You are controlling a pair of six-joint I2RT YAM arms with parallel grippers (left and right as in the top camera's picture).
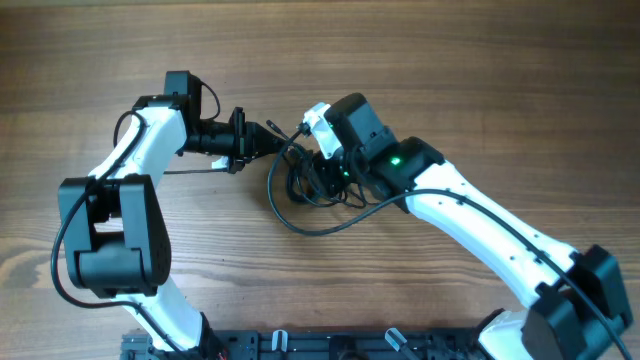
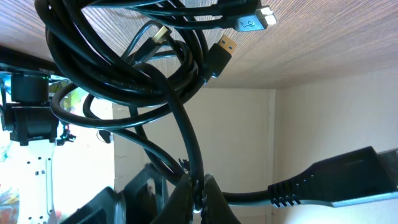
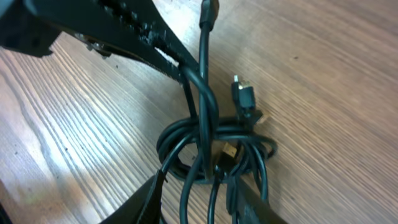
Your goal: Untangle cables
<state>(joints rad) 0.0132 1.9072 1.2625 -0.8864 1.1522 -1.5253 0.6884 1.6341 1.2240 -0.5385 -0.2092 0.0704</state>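
The cables (image 1: pixel 300 190) are thin black cords knotted into a loose coil at mid-table. My left gripper (image 1: pixel 278 136) reaches in from the left and is shut on one cable strand (image 2: pixel 196 163), which runs from its closed jaws into the tangle (image 2: pixel 118 74). USB plugs (image 2: pixel 250 20) stick out of the bundle. My right gripper (image 3: pixel 200 198) hovers right over the coil (image 3: pixel 211 140), open, with a few strands passing loosely between its spread fingers (image 3: pixel 151 193). The left gripper's fingers (image 3: pixel 134 34) show at the top left of the right wrist view.
The wooden table (image 1: pixel 480 70) spreads all around the tangle. Both arm bases and a black rail (image 1: pixel 330 345) sit along the front edge. A thicker black plug (image 2: pixel 336 177) shows low in the left wrist view.
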